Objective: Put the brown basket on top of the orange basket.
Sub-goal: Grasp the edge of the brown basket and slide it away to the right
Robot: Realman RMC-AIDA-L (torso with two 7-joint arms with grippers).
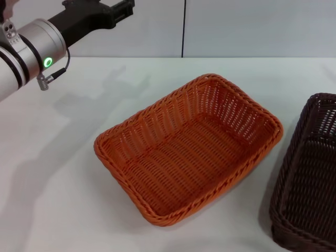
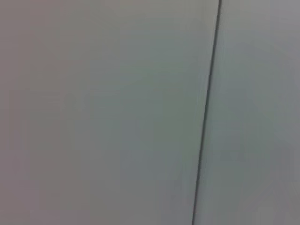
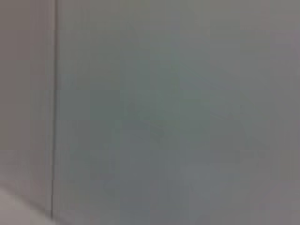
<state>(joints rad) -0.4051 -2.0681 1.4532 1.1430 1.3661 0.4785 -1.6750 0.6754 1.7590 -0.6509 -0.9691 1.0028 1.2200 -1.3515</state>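
Observation:
The orange basket (image 1: pixel 189 149) sits empty in the middle of the white table, turned at an angle. The brown basket (image 1: pixel 310 178) sits on the table to its right, cut off by the picture's right and bottom edges. The two baskets stand apart with a narrow gap between them. My left gripper (image 1: pixel 123 9) is raised at the far left, above the table's back edge, well away from both baskets. My right gripper is out of view. Both wrist views show only a plain grey wall with a dark seam.
The white table (image 1: pixel 58 184) spreads left of and in front of the orange basket. A grey wall (image 1: pixel 252 26) with a vertical seam stands behind the table.

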